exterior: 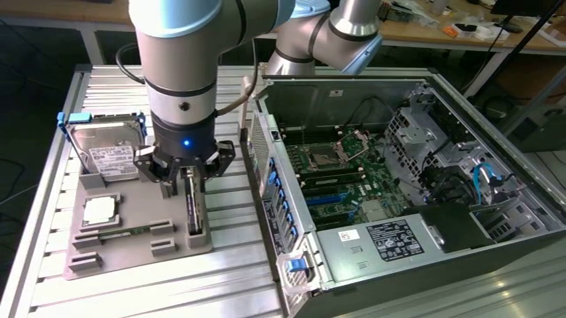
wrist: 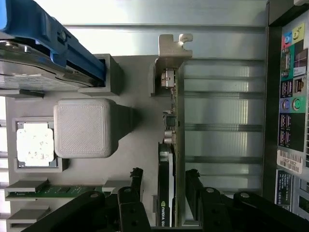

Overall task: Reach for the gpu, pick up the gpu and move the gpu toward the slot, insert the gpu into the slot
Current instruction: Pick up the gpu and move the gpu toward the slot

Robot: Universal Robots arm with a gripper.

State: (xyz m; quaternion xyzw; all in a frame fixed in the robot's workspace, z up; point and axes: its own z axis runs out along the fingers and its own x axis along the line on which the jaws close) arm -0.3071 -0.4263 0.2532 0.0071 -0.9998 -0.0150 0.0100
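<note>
While the one gpu stands on its long edge in a groove of the grey holder, the gripper of the single arm is held low over it. In the wrist view, two black fingers are seen spread apart, one on each side of the card; they are not closed on it, and a gap can be made out between the card and at least one of them. The card's one silver bracket is seen at the end away from the fingers, resting against a raised block of the holder.

Four parts are counted on the holder: the gpu, one hard drive with blue rails, one square processor chip and one green memory stick. The holder is laid flat on the ribbed metal table.

To the exterior view's right of the holder, one open computer case is set on the same table, with a green motherboard inside it. The blue slot is seen on that board with no card in it, well apart from the gpu.
</note>
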